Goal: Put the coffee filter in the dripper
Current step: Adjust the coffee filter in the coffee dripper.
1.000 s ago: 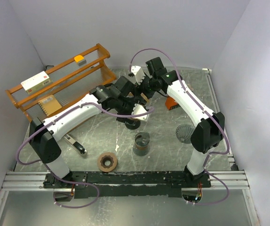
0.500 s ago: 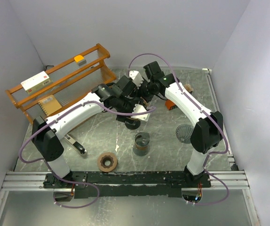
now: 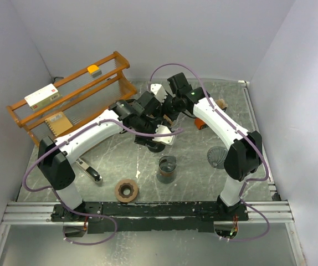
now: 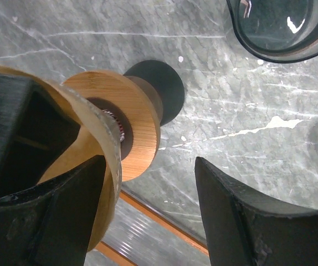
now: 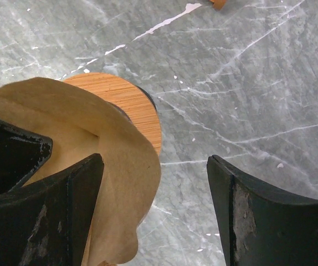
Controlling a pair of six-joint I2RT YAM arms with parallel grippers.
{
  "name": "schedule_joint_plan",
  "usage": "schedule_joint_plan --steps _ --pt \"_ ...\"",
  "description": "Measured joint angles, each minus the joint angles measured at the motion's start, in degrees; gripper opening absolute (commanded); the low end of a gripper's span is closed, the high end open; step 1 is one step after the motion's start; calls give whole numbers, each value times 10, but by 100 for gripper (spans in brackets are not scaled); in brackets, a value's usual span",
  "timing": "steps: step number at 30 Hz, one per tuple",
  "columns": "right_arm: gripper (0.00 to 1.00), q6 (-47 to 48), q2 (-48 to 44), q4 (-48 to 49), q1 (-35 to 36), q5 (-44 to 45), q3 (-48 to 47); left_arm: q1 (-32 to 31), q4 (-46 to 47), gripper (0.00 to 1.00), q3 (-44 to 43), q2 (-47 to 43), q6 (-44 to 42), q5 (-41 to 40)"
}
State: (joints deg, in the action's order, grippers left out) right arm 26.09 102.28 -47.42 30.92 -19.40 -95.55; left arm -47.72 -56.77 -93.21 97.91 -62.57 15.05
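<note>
The dripper is a round wooden collar (image 4: 137,124) over a black base (image 4: 162,88). In the top view only its black base (image 3: 155,146) shows under both grippers. The brown paper coffee filter (image 5: 101,149) sits over the wooden collar (image 5: 134,102), its rim curling against my right gripper's left finger. My right gripper (image 5: 154,160) is open wide around the filter's edge. My left gripper (image 4: 148,160) is open, one finger against the tan cone wall (image 4: 101,149), the other over bare table. Both grippers meet at mid table, the left one (image 3: 158,133) and the right one (image 3: 162,110).
A glass carafe (image 3: 167,168) stands just in front of the dripper. A wooden ring (image 3: 126,190) lies front left and a dark pleated piece (image 3: 218,156) to the right. An orange object (image 3: 200,123) lies behind the right arm. A wooden rack (image 3: 65,97) is at back left and a dark-handled tool (image 3: 88,169) at left.
The right gripper has moved left and down towards the dripper. The left wrist has shifted slightly down over it.
</note>
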Motion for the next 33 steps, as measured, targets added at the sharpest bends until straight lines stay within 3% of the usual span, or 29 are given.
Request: schedule_joint_plan --steps 18,33 --pt "75 6 7 8 7 8 9 0 8 76 26 -1 0 -5" --pt "78 8 17 -5 6 4 -9 0 5 89 20 -2 12 7"
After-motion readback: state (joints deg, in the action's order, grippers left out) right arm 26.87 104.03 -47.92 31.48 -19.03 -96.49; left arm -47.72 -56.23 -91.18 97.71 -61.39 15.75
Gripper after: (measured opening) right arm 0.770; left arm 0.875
